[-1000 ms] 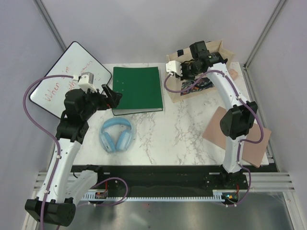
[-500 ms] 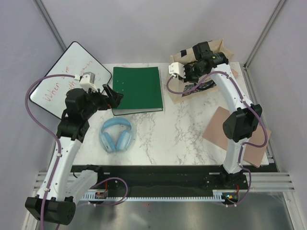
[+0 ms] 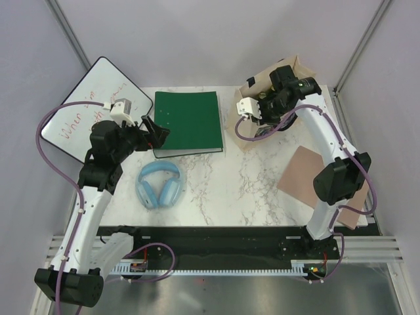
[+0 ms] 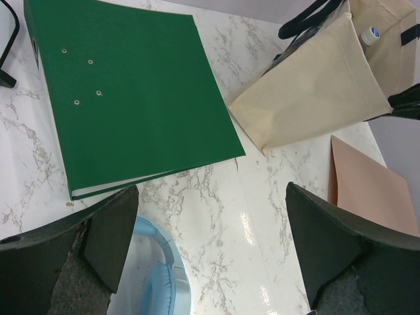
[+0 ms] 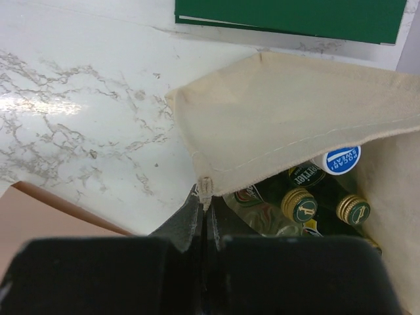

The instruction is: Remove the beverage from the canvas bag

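Observation:
The beige canvas bag (image 3: 257,84) (image 4: 315,92) stands at the back right of the marble table. My right gripper (image 3: 266,115) (image 5: 205,197) is shut on the stitched corner of the canvas bag (image 5: 282,131), at its rim. Inside it show green bottles with gold caps (image 5: 298,205) and a bottle with a blue-and-white cap (image 5: 342,159) (image 4: 369,34). My left gripper (image 3: 156,131) (image 4: 210,223) hangs wide open and empty over the table, between the binder and the headphones, well away from the bag.
A green binder (image 3: 188,121) (image 4: 131,85) lies at the back middle. Blue headphones (image 3: 159,185) (image 4: 157,289) sit front left. A whiteboard (image 3: 92,105) leans at the far left. Pink sheets (image 3: 308,170) (image 4: 367,190) lie right of the bag's near side.
My right arm has moved right and toward the near side with the bag's rim corner pinched, pulling the bag's side with it. The left arm has not moved.

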Controlling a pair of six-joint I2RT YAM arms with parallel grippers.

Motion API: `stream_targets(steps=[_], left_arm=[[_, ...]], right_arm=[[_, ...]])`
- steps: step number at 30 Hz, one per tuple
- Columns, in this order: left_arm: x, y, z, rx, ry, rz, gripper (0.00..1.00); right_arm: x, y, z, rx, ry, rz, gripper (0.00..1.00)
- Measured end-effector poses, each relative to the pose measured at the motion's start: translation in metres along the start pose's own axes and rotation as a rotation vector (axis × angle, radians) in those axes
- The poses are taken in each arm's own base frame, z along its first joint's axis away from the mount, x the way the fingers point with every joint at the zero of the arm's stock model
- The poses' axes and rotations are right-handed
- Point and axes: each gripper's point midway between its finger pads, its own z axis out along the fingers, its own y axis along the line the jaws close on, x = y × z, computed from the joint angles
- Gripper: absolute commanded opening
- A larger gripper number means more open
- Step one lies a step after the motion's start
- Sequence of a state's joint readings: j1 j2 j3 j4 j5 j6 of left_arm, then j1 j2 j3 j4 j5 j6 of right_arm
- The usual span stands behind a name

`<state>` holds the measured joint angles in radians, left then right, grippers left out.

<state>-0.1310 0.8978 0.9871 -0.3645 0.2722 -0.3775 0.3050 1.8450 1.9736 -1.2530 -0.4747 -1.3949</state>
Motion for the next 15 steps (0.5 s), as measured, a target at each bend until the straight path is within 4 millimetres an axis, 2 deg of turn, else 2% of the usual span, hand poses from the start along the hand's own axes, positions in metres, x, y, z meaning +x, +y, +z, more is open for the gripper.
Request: stream_targets(steps=[5, 15], left_arm=[[0.002, 0.001, 0.003, -0.001, 0.012, -0.003, 1.00], [0.005, 0.000, 0.004, 0.011, 0.023, -0.005, 1.00]], right_arm=[[-0.005, 0.022, -0.009, -0.026, 0.003, -0.009, 0.00], [-0.033, 0.057, -0.016, -0.079, -0.019, -0.056, 0.00]])
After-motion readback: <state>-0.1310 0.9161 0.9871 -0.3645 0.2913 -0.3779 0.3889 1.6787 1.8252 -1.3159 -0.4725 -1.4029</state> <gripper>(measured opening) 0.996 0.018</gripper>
